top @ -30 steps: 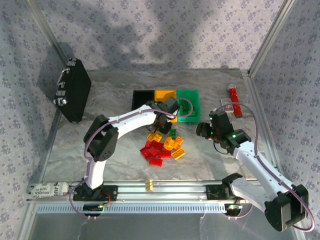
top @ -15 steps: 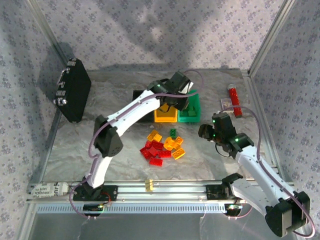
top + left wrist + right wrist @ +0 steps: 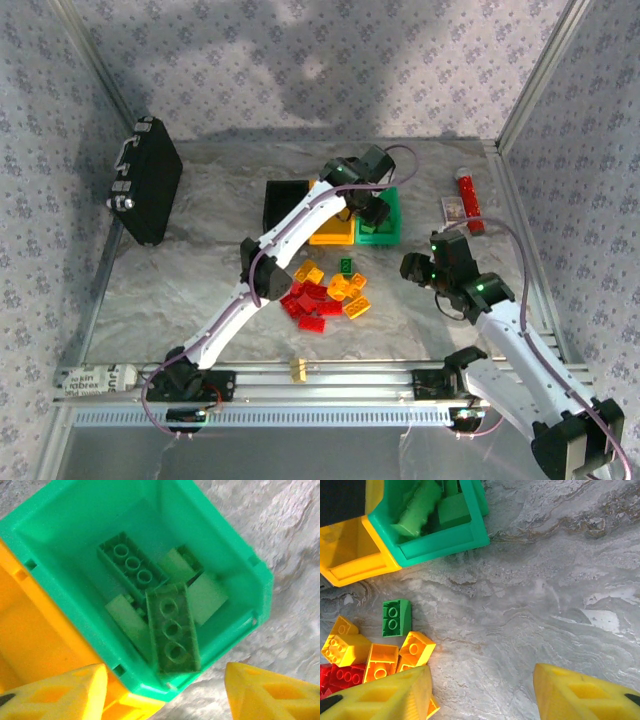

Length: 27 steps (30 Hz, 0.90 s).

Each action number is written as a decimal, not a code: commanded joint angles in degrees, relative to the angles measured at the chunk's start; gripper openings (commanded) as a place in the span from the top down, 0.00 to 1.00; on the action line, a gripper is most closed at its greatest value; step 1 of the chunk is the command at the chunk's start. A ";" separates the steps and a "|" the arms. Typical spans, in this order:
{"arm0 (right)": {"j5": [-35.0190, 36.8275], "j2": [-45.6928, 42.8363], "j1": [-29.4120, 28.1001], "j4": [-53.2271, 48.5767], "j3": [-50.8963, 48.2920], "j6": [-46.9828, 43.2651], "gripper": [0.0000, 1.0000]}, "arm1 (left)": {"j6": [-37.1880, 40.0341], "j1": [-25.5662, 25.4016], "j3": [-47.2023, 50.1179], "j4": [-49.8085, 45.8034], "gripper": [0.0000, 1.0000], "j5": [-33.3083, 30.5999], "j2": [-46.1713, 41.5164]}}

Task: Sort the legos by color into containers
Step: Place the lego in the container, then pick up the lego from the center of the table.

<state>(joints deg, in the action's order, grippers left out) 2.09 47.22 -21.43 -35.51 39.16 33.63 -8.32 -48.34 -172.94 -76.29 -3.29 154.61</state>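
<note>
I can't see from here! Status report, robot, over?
Left pincer open above green bin. Green lego inside. Right pincer open, empty. Nothing in the way.

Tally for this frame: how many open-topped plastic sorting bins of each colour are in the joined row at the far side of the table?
Black open-topped plastic bin: 1
Orange-yellow open-topped plastic bin: 1
Green open-topped plastic bin: 1
Total: 3

The top camera looks down from high at the near side on the whole table (image 3: pixel 200 270). The left wrist camera is very near, straight above the green bin (image 3: pixel 75 515). The right wrist camera looks down from higher; all three share this bin.
</note>
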 commanded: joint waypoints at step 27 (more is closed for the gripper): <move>-3.01 4.95 -3.34 0.62 0.50 -0.67 0.34 | -0.30 -0.56 83.47 25.19 0.29 -1.32 -57.37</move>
<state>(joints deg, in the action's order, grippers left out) -0.10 50.74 -23.94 -35.83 39.13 33.54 -5.28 -49.01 -94.48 -59.77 -5.58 101.91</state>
